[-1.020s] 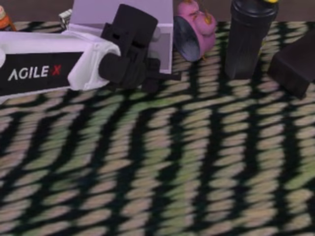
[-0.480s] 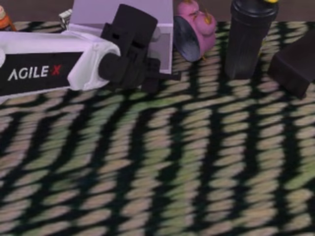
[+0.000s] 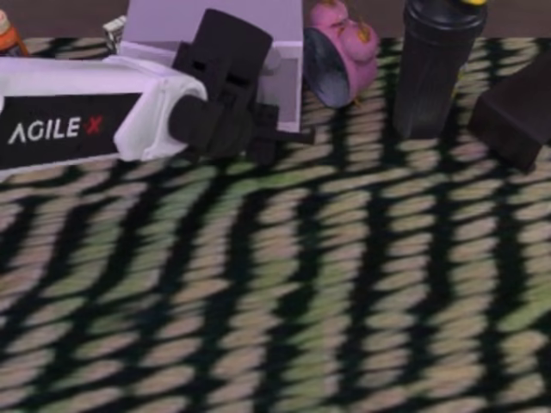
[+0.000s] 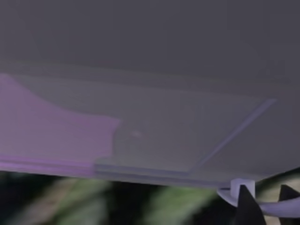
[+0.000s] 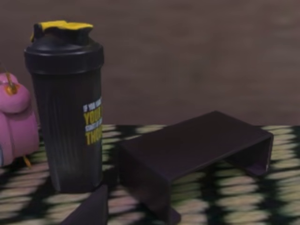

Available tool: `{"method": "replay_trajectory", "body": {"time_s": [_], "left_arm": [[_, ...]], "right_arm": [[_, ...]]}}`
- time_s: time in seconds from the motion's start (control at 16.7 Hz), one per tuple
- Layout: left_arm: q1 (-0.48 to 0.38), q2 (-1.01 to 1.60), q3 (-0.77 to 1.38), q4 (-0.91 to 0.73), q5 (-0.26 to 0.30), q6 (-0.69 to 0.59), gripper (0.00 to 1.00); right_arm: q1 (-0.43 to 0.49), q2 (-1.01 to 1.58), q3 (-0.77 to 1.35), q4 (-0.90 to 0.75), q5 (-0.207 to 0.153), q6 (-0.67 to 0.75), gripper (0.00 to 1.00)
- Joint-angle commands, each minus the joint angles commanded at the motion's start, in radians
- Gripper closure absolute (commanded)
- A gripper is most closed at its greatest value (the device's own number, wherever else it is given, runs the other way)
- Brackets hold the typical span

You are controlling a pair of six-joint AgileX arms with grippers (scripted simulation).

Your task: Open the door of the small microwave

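Small microwave [image 3: 215, 34] located at the far edge of the table, left of centre, beside the pink alarm clock [image 3: 344, 47]. Left gripper [image 3: 258, 142] positioned directly at the microwave's front, nearer by far than the right arm, which is not visible in the top view. Door [image 4: 178, 136] fills the left wrist view: flat, smooth, pale panel with translucent grey window, purple patch where light falls on it. White bar handle [image 4: 243, 190] runs along 1 door edge, with dark fingertips [image 4: 246, 211] at either side of it. Contact apparently made; firm closure on the handle cannot be confirmed. Door appears near closed. Pull expected outward, away from the cavity.
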Motion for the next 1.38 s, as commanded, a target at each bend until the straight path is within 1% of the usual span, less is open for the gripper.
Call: {"method": "replay_trajectory", "body": {"time_s": [0.24, 1.38], "left_arm": [[0.012, -0.020, -0.029, 0.015, 0.019, 0.031, 1.00], [0.012, -0.020, -0.029, 0.015, 0.019, 0.031, 1.00]], "right_arm": [[0.000, 0.000, 0.000, 0.000, 0.000, 0.000, 0.00], [0.000, 0.000, 0.000, 0.000, 0.000, 0.000, 0.00]]}}
